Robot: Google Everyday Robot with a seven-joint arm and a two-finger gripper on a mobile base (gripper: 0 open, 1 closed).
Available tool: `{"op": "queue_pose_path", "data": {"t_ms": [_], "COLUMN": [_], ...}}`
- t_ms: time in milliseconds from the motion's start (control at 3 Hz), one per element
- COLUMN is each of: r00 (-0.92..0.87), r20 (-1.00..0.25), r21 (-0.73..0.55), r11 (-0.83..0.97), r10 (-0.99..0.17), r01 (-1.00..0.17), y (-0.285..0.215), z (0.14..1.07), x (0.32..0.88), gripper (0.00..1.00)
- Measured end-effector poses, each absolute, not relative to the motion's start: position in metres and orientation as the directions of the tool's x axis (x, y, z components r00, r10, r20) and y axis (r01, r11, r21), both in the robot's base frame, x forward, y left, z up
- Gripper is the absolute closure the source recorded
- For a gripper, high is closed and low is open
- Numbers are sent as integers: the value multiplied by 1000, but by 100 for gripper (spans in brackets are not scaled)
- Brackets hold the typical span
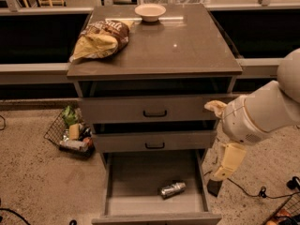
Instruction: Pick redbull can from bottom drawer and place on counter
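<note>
The redbull can (172, 189) lies on its side inside the open bottom drawer (140, 177), towards the front right of its grey floor. The counter (168, 46) is the glossy grey-brown top of the cabinet. My white arm (262, 109) comes in from the right. Its gripper (226, 162) hangs down beside the cabinet's right side, about level with the counter top. It is to the right of the can and above it, outside the drawer, and holds nothing that shows.
A chip bag (101, 39) lies on the counter's left side and a small bowl (150, 11) stands at its back edge. The two upper drawers (154, 112) are slightly open. A wire basket (70, 132) of items sits on the floor at left. Cables (253, 191) lie at right.
</note>
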State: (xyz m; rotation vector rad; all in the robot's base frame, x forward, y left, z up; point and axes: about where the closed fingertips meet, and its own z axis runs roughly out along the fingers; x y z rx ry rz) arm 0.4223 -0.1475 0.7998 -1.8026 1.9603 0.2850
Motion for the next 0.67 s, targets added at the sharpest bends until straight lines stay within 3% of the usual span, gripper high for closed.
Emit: {"op": "queue_pose_path", "data": {"t_ms": [667], "r00": [-3], "r20": [-446], "r21": [-158], "r11": [82], "r10": [-895], "r01": [-984], "y": [-147], "z": [775], "x": [431], "gripper": [0]}}
